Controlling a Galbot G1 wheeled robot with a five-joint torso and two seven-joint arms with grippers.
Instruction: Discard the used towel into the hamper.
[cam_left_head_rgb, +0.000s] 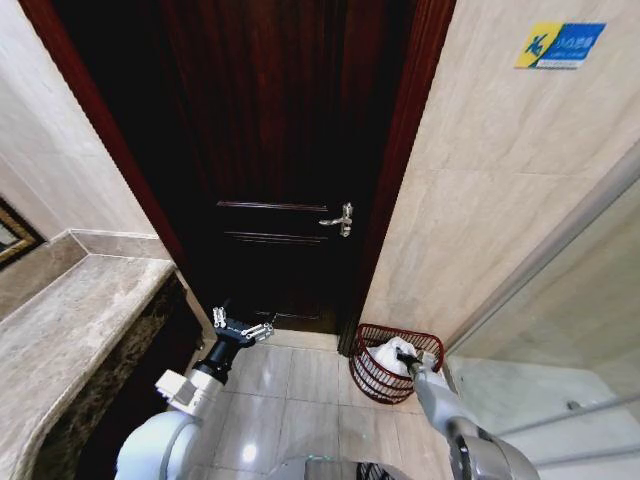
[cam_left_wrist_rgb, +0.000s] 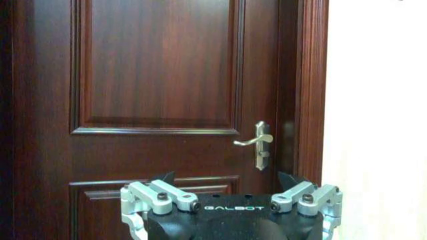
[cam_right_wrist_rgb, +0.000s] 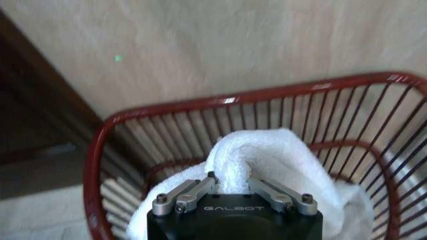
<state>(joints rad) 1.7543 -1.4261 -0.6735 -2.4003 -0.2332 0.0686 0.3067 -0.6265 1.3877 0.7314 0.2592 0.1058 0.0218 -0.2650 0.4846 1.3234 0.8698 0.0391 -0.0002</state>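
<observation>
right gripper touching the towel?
Touching. In the right wrist view the right gripper has its jaws closed on a fold of the white towel, inside the hamper.

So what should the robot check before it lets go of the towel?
1. Towel is over the hamper, inside its rim: ok.
2. Right tool is pinched on the towel: ok, its fingers close on a fold.
3. Hamper stands upright on the floor by the wall: ok.
4. Towel hangs clear of the rim, no edge draped outside: ok in the right wrist view; the far side cannot tell.
5. Left tool is out of the way: ok, it is held open near the door, apart from the hamper.
6. Room in the hamper under the towel: cannot tell.
</observation>
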